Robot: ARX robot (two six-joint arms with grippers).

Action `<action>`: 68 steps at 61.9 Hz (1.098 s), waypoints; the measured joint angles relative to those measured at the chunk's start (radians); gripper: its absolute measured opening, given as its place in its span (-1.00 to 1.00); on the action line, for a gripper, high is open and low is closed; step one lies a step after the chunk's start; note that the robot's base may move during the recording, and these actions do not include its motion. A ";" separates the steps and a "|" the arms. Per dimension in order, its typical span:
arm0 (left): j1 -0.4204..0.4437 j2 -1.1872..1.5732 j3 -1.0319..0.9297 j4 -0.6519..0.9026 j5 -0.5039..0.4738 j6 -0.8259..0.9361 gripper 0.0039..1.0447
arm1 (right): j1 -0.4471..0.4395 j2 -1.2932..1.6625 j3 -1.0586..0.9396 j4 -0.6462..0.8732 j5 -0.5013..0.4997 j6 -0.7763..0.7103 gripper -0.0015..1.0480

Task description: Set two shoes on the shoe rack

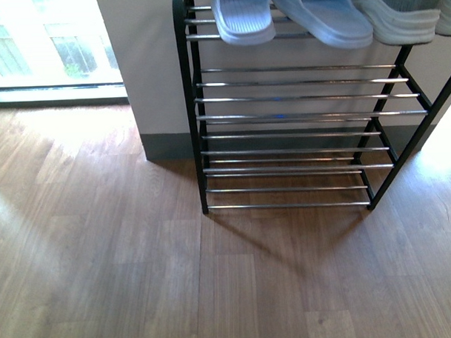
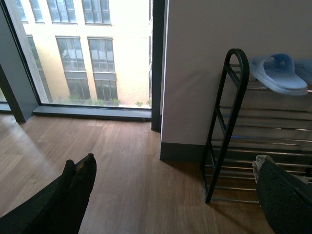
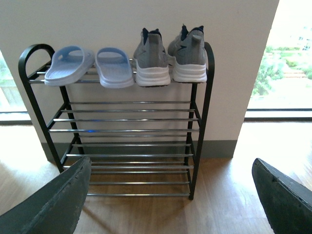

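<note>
We see 2 pale blue slides (image 3: 90, 66) with fine ribbed grooves on their soles, next to 2 grey knit sneakers (image 3: 169, 56) with white soles and navy lining at the collars. The shoe rack (image 3: 27, 92) has a glossy black frame and thin chrome bars that shine silver, standing against a plain off-white wall (image 3: 122, 19) with a dark grey baseboard (image 1: 169, 145). The floor (image 1: 103, 277) is warm brown wood-grain planks, the building (image 2: 87, 53) beyond the window is cream yellow with dark panes, and our gripper fingers (image 3: 53, 204) are matte black.
</note>
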 joint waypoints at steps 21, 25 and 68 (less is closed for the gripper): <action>0.000 0.000 0.000 0.000 0.000 0.000 0.83 | 0.000 0.000 0.000 0.000 -0.003 0.000 0.82; 0.000 0.000 0.000 0.000 0.000 0.000 0.83 | 0.000 -0.001 0.000 0.000 -0.002 0.000 0.82; 0.000 0.000 0.000 0.000 0.000 0.000 0.83 | 0.000 0.000 0.000 0.000 -0.003 0.000 0.82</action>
